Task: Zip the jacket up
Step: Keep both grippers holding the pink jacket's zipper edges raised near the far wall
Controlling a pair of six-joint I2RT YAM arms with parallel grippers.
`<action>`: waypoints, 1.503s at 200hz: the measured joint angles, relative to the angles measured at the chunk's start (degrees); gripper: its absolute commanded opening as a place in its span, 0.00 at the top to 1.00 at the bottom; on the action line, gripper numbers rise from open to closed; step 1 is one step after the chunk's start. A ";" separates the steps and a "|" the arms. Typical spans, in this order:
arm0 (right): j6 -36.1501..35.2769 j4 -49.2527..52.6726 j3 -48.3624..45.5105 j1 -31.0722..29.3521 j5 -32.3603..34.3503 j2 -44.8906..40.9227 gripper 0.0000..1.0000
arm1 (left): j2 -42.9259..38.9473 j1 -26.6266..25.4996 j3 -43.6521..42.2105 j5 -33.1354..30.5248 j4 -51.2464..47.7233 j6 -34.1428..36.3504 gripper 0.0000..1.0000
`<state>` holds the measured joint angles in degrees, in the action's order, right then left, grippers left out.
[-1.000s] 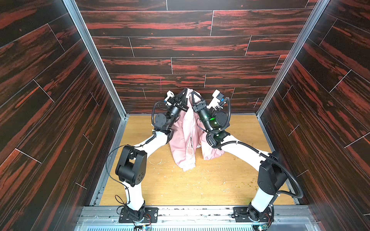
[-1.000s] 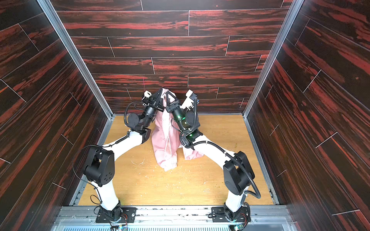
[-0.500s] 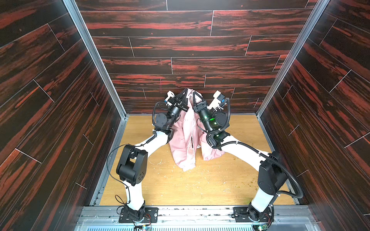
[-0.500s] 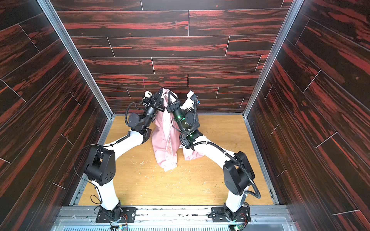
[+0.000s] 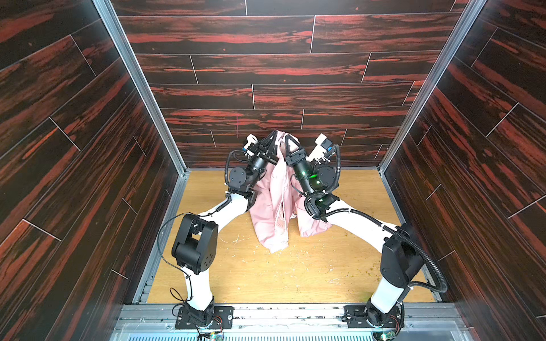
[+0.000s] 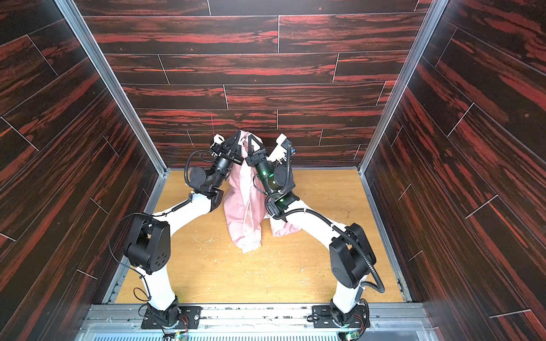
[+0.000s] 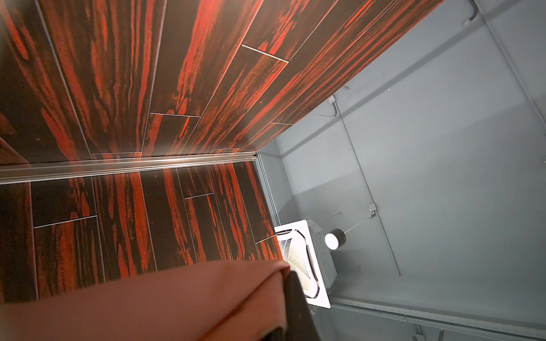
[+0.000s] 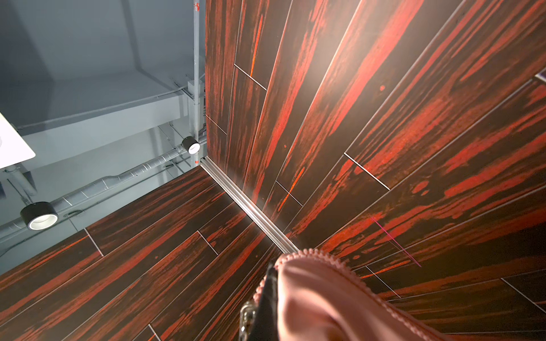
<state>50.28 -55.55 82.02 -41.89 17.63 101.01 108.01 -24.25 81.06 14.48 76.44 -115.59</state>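
Both arms reach up and inward at the back of the enclosure. In both top views the left hand (image 5: 274,136) (image 6: 237,134) and the right hand (image 5: 286,138) (image 6: 250,137) meet almost tip to tip, just in front of the dark red panelled back wall (image 5: 280,68). Each hand is clenched on the top edge of the pink jacket (image 5: 273,203) (image 6: 242,200). The jacket hangs from the two hands in a long, narrow drape between the forearms. Its lower end rests crumpled on the wooden table (image 5: 266,274) (image 6: 251,274), and another fold lies on the table under the right forearm. A split runs down the front of the hanging cloth, and a paler patterned patch shows beside it low down. In the left wrist view a smooth fold of the jacket (image 7: 147,301) lies against one dark finger (image 7: 298,307), with a white ceiling vent (image 7: 304,262) beyond. In the right wrist view the jacket (image 8: 319,298) shows a row of pink zipper teeth (image 8: 334,259) along its curved edge. A dark finger (image 8: 267,298) presses against the cloth there, and a small metal pull (image 8: 246,317) sits just beside that finger. Pale scraps (image 5: 236,239) dot the table near the jacket.
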 measured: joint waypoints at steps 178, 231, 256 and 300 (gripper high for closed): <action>-2.54 -1.22 -0.02 -0.15 -0.24 -1.57 1.00 | 0.72 -0.15 0.61 -0.61 0.09 0.00 1.00; -1.70 -1.01 -0.02 -0.26 -0.26 -1.57 1.00 | 0.76 -0.15 1.68 -0.66 0.09 -0.33 1.00; -1.46 -1.01 -0.02 -0.28 -0.31 -1.57 1.00 | 0.83 -0.17 1.75 -0.74 0.09 -0.39 1.00; -1.44 -1.01 -0.02 -0.28 -0.42 -1.57 1.00 | 1.55 -0.24 1.77 -1.05 0.09 -0.42 1.00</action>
<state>48.84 -56.55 82.00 -42.17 17.21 99.44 109.56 -24.49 82.83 13.43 76.53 -116.01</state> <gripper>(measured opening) 0.051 0.063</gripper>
